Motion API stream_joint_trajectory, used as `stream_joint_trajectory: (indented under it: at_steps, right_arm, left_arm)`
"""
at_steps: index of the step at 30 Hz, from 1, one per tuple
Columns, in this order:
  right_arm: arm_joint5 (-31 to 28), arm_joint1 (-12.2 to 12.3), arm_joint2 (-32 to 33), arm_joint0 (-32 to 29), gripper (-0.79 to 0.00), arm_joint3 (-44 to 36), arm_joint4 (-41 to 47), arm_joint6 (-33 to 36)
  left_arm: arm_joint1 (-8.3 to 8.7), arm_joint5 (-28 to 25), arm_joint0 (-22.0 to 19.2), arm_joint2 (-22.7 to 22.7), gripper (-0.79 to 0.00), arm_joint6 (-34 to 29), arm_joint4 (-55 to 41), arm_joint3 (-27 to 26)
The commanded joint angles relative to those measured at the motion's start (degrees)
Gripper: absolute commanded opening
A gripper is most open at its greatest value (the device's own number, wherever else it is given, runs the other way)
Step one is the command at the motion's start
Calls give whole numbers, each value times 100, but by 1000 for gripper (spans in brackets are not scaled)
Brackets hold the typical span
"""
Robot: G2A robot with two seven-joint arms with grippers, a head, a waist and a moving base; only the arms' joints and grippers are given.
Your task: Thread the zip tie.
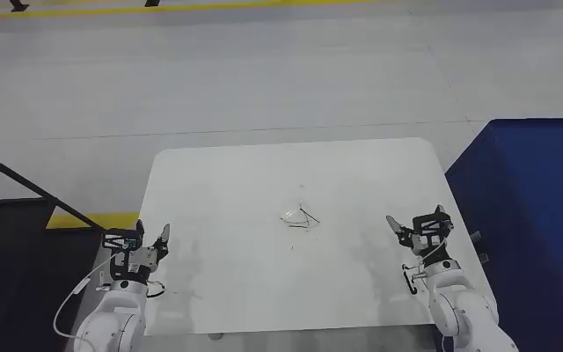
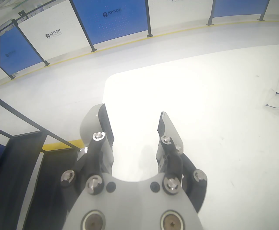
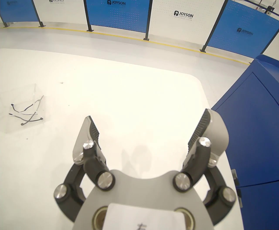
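Note:
Thin black zip ties (image 1: pixel 302 217) lie loosely crossed in a shallow clear tray (image 3: pixel 28 91) near the middle of the white table (image 1: pixel 264 282). The zip ties (image 3: pixel 27 113) show in the right wrist view, and the end of one zip tie (image 2: pixel 271 106) at the left wrist view's edge. My left gripper (image 1: pixel 149 238) hovers open over the table's near left corner, with nothing between its fingers. My right gripper (image 1: pixel 415 224) hovers open by the near right edge, also holding nothing. Both are well apart from the ties.
A blue cabinet (image 1: pixel 515 211) stands against the table's right side, close to my right gripper. A black frame (image 2: pixel 24 156) stands beside the near left corner. Blue and white barrier panels (image 3: pixel 174 15) line the floor beyond.

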Motion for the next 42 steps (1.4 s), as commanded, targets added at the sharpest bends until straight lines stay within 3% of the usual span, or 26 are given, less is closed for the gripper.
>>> stream_joint_trajectory:
  at_steps: [1, 6, 10, 12, 16, 29, 31, 34, 36, 38, 42]
  right_arm:
    - [-306, 15, 27, 126, 0, -186, 55, 291]
    - [-1307, 60, -234, 763, 0, -831, 241, 1803]
    - [-1829, 53, -771, 1715, 0, -916, 875, 3568]
    - [-1863, 39, -1099, 2311, 0, -722, 889, 4446]
    - [-1715, -30, -1587, 3223, 0, -322, 1511, 5496]
    - [-1800, -29, -1663, 3337, 0, -296, 1561, 5674]
    - [-2096, 0, -1687, 3381, 0, -155, 1718, 6152]
    - [-2153, -3, -1922, 4236, 0, 349, 2879, 7929]
    - [-1690, 4, -2421, 4987, 0, 704, 3583, 8393]
    - [-1424, 43, -3122, 5820, 0, 1059, 4021, 8658]
    - [-1425, 109, -4551, 7249, 0, 2191, 5175, 8658]
  left_arm:
    - [0, 0, 0, 0, 0, 0, 0, 0]
    - [0, 0, 0, 0, 0, 0, 0, 0]
    - [0, 0, 0, 0, 0, 0, 0, 0]
    - [0, 0, 0, 0, 0, 0, 0, 0]
    - [0, 0, 0, 0, 0, 0, 0, 0]
    - [0, 0, 0, 0, 0, 0, 0, 0]
    - [0, 0, 0, 0, 0, 0, 0, 0]
    - [0, 0, 0, 0, 0, 0, 0, 0]
    - [0, 0, 0, 0, 0, 0, 0, 0]
    - [0, 0, 0, 0, 0, 0, 0, 0]
    - [0, 0, 0, 0, 0, 0, 0, 0]
